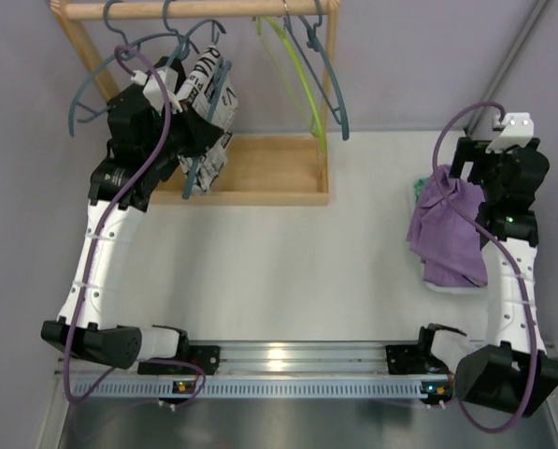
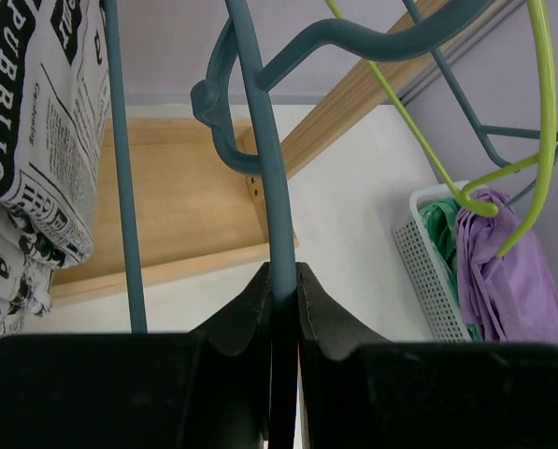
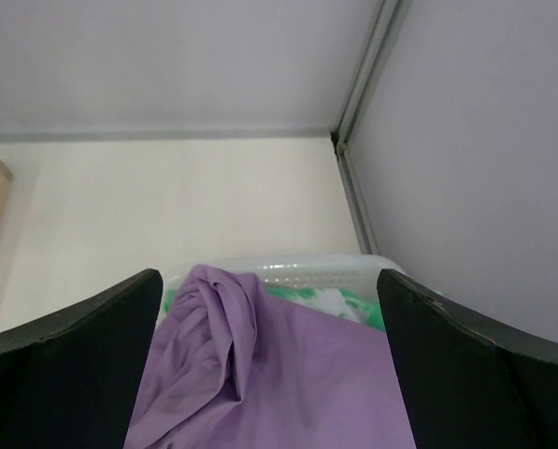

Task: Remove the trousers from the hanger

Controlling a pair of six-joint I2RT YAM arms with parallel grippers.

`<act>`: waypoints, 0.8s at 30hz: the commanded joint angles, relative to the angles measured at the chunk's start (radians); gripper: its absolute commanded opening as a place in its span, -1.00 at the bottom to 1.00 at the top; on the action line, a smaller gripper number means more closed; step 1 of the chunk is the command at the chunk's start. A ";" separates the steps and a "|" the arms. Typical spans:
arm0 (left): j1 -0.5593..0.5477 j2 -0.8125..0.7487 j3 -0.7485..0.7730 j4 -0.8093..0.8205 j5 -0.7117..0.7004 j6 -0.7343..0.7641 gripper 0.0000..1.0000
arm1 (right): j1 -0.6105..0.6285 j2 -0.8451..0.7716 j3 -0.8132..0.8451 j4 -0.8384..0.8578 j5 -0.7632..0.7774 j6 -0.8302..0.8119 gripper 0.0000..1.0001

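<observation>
Printed in bold black capitals on the limp white cloth trousers with dense black print (image 2: 31,140), at the left of the left wrist view: "PUBBLIC", running sideways along the fabric, perhaps the end of a longer word cut off at the frame edge. Surrounding newspaper-style small print and little drawings too fine to read. From overhead, large black letters on the same garment (image 1: 211,98), not legible.

The left arm (image 1: 101,243) reaches forward from its base at the near left, elbow bowed outward and wrist held high at the far left. The left tool (image 2: 283,285) is closed, with both fingers (image 2: 246,313) pinching the bar of a teal hanger (image 2: 260,140) between them. The right arm (image 1: 512,281) runs forward along the right side, its wrist folded over at the far end. The right tool (image 3: 269,285) is spread wide and seems to point forward and slightly down.
</observation>
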 commanded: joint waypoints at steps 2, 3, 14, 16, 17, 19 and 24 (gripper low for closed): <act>-0.013 -0.004 0.045 0.204 -0.024 -0.032 -1.00 | -0.033 -0.082 0.114 -0.124 -0.110 0.052 0.99; -0.016 0.000 0.051 0.218 -0.027 -0.040 -1.00 | -0.038 -0.104 0.124 -0.136 -0.116 0.061 0.99; -0.034 0.095 0.152 0.304 -0.011 -0.162 -1.00 | -0.067 -0.213 0.223 -0.232 -0.173 0.099 0.99; -0.039 0.126 0.177 0.316 -0.034 -0.168 -1.00 | -0.067 -0.214 0.233 -0.239 -0.170 0.102 0.99; -0.039 0.138 0.203 0.324 -0.039 -0.175 -1.00 | -0.068 -0.214 0.239 -0.242 -0.169 0.107 0.99; -0.045 0.182 0.237 0.326 -0.059 -0.175 -1.00 | -0.067 -0.211 0.254 -0.256 -0.169 0.124 0.99; -0.106 0.269 0.335 0.338 -0.113 -0.162 -1.00 | -0.067 -0.216 0.286 -0.284 -0.164 0.170 0.99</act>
